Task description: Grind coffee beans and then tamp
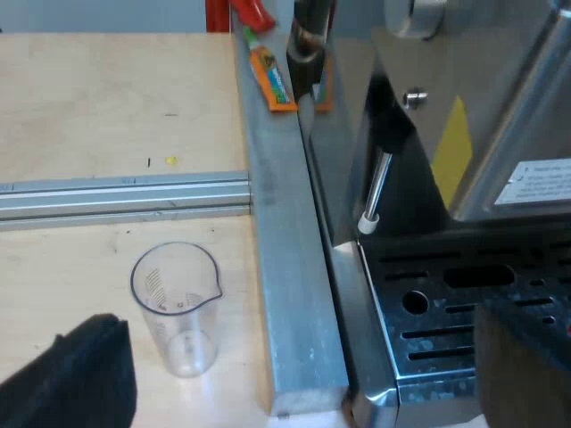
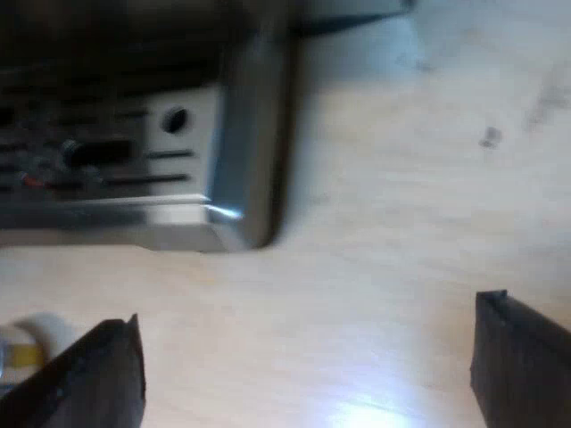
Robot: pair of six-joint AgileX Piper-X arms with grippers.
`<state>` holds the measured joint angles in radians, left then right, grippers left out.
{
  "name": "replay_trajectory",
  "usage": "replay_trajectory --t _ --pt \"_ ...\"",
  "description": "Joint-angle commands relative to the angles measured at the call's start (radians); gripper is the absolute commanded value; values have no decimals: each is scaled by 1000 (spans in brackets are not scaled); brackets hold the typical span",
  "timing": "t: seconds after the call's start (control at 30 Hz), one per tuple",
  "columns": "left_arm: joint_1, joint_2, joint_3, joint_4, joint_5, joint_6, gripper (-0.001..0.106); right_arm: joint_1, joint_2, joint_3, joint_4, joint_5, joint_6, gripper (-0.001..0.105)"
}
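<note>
My left gripper (image 1: 299,379) is open, one black finger (image 1: 76,374) beside the clear measuring glass (image 1: 176,308), the other (image 1: 522,366) over the espresso machine's drip tray (image 1: 446,303). The glass stands upright on the wooden table, with nothing in it that I can see. The machine's steel body (image 1: 464,134) and steam wand (image 1: 375,192) rise past the tray. My right gripper (image 2: 308,370) is open above bare wooden table, its fingers (image 2: 89,379) wide apart, near the rounded corner of the machine's drip tray (image 2: 227,192).
An aluminium rail (image 1: 294,294) runs along the machine's side, with a second rail (image 1: 125,196) crossing the table. An orange packet (image 1: 272,80) and a red item (image 1: 252,13) lie farther off. A white and yellow object (image 2: 31,343) sits by my right gripper's left finger.
</note>
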<state>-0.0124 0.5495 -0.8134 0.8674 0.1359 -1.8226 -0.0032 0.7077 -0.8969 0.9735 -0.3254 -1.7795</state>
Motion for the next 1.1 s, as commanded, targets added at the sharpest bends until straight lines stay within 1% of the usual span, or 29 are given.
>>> replay_trajectory --t 0.03,0.1,0.2,0.27,0.3,0.33,0.37,0.4,0.43,0.5,0.57,0.63,0.73,0.8,0.83,0.87,0.93,1.0,1.1 --pt "1 -1 -7 3 -6 -9 79 -55 -30 -10 55 -14 -67 76" --pt "1 -7 -7 26 -8 -9 79 -88 -59 -10 83 -6 -88 76" --pt "-11 -26 -7 49 -13 -9 79 -83 -93 -10 100 27 -88 76" --pt "-19 -35 -7 53 -12 -9 79 -84 -135 -10 116 27 -98 76" --pt "-44 -74 -7 53 -12 15 79 -84 -159 -10 125 27 -127 76" --pt "-52 -92 -7 53 -20 22 79 -84 -179 -10 131 25 -138 76" --pt "-53 -100 -7 53 -28 22 79 -84 -192 -10 132 22 -140 76" --pt "-54 -133 -7 53 -57 24 79 -84 -210 -8 134 22 -140 76" --pt "-54 -150 -7 53 -66 24 79 -84 -253 -8 148 22 -140 76" --pt "-54 -191 -7 55 -101 26 79 -84 -262 -8 156 22 -140 76" --pt "-54 -228 -7 57 -108 39 79 -84 -328 -8 194 22 -140 76" --pt "-54 -289 -7 77 -111 69 79 -84 -382 -8 222 22 -140 76" --pt "-54 -322 -7 103 -111 70 79 -84 -444 -8 236 22 -140 76" --pt "-54 -359 -7 135 -111 70 79 -84 -479 -8 236 13 -128 76" --pt "-54 -405 -7 172 -111 70 79 -84 -507 -5 236 -2 -121 76" --pt "-54 -419 -7 178 -111 74 79 -84 -520 -3 236 -12 -116 76" --pt "-54 -478 -2 185 -111 78 79 -84 -568 5 236 -51 -78 76" --pt "-54 -517 3 188 -111 78 79 -84 -605 13 236 -76 -60 76" --pt "-54 -580 11 224 -111 78 79 -84 -656 25 236 -106 -57 76"
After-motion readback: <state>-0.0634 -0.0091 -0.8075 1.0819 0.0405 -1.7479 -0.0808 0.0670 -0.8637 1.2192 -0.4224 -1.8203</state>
